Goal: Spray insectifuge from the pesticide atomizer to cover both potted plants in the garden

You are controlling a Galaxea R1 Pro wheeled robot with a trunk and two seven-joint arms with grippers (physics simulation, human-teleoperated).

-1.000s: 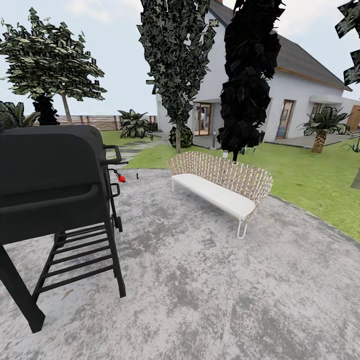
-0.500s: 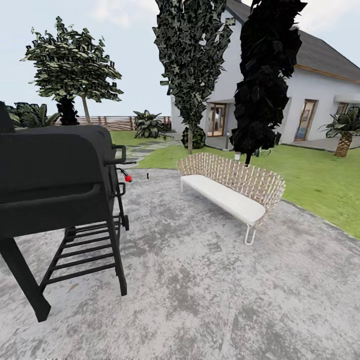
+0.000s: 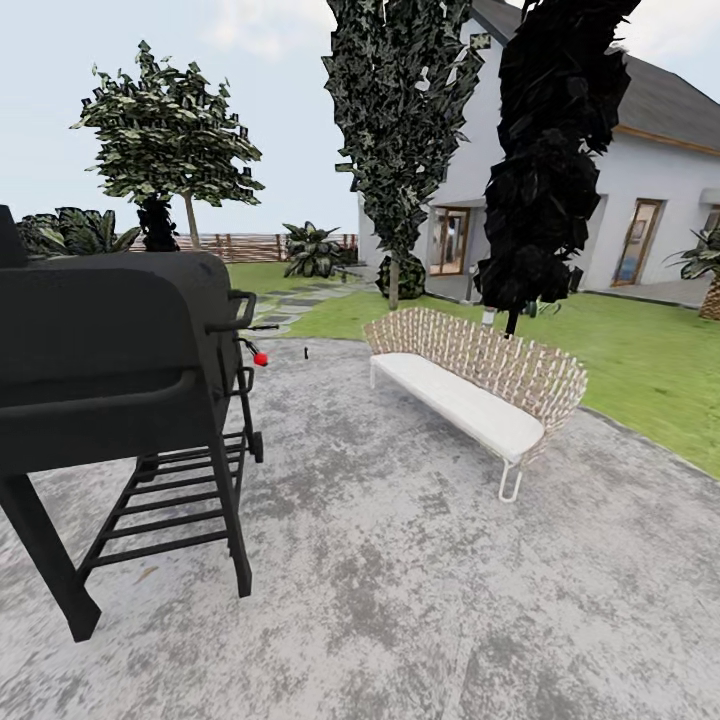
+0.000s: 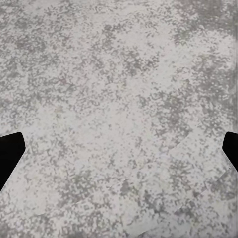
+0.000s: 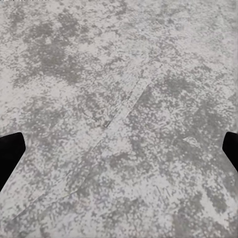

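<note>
The pesticide atomizer and both potted plants are out of view. The garden's green lawn (image 3: 640,360) lies beyond the grey paved patio (image 3: 400,580), with a brown slatted fence (image 3: 250,246) far back. My left gripper (image 4: 119,153) is open over bare paving, its dark fingertips (image 4: 10,153) wide apart at the frame edges. My right gripper (image 5: 119,153) is open in the same way, fingertips (image 5: 10,153) apart, nothing between them.
A large black grill (image 3: 110,350) on slatted legs stands close at the left. A wicker bench (image 3: 470,385) with a white cushion sits mid-right. Tall dark trees (image 3: 545,150) and a white house (image 3: 660,210) rise behind. Stepping stones (image 3: 290,305) lead toward the fence.
The whole head view has shifted to the right, so the camera has turned left. Bench, grill and trees keep their places relative to one another.
</note>
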